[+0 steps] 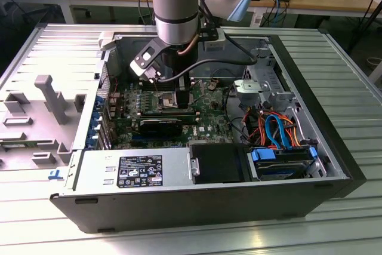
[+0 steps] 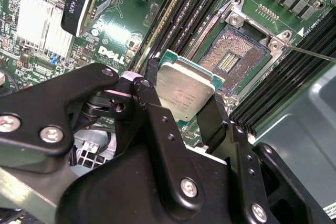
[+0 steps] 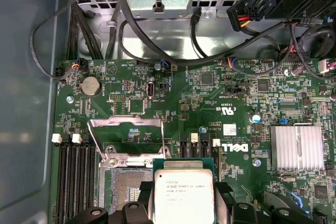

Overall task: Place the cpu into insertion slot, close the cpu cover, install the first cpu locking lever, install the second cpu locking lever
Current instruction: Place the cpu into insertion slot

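Now the cover point(image 3: 126, 123) stands tipped up off the socket point(image 3: 123, 187), which lies bare. Just beside the socket, held clear of the board point(image 3: 210, 108), the chip point(image 3: 184, 192) hangs flat. It is pinched at two opposite edges by the claw point(image 3: 184, 204), closed only to the chip's width. The danger, to my eye: the chip is not yet over the socket, so a skewed or tilted descent could bend the pins point(image 2: 231, 59).

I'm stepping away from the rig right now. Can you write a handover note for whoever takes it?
The end effector is shut on the cpu, held above the board, just off the insertion slot.
The insertion slot is empty, its contacts exposed.
The cpu cover is flipped open.
Done: cpu picked up.
Left: the cpu is not yet seated in the insertion slot.
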Robot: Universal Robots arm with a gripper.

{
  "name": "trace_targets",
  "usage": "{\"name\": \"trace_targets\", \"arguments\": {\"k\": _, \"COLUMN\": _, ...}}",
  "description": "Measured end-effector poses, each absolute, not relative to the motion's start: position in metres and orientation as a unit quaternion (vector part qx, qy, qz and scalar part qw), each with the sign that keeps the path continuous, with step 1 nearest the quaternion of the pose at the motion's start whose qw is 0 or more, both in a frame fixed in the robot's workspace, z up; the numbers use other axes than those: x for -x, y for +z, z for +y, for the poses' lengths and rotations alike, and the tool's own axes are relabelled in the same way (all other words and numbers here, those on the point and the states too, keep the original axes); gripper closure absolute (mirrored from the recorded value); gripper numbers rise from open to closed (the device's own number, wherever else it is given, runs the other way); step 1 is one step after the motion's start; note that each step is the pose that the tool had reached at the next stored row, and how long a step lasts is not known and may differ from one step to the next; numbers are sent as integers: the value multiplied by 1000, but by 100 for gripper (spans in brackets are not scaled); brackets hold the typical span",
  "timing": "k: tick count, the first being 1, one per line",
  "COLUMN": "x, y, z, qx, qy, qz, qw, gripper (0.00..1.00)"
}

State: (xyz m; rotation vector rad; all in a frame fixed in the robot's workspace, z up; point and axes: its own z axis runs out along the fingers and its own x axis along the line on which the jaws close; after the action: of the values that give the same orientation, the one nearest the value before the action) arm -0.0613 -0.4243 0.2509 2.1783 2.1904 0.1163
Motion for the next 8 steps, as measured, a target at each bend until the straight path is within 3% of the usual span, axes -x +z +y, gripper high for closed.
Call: {"name": "trace_targets", "arguments": {"k": 8, "x": 61, "y": 249, "z": -424, "qx": -704, "qy": 38, "qz": 708, "qw": 25, "gripper": 45}}
